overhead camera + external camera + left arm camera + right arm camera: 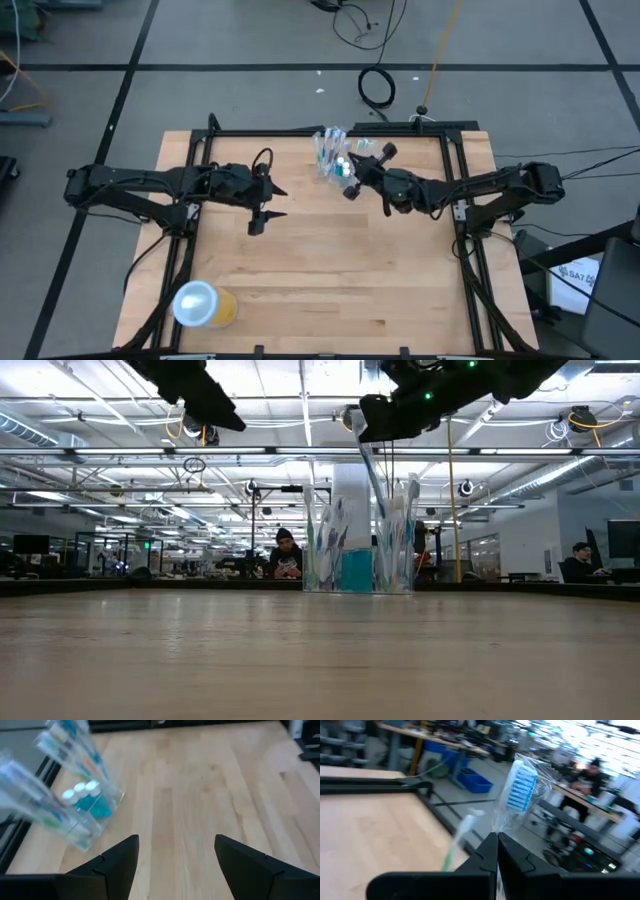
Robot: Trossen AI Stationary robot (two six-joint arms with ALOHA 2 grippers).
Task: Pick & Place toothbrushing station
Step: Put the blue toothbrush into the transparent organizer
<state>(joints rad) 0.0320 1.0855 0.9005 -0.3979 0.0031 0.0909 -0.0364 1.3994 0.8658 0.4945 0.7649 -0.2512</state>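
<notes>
Above clear cup (333,160), right tool (352,187) clamping wrapped toothbrush (520,787), left tool (266,209) open

One clear plastic cup (100,805) is seen. Several wrapped toothbrushes (55,795) are packed in it, too crowded for an exact count. Three white-capped teal tubes (87,795) are visible. One orange-yellow lidded cup (205,304) is counted. Two grippers are present.
</notes>
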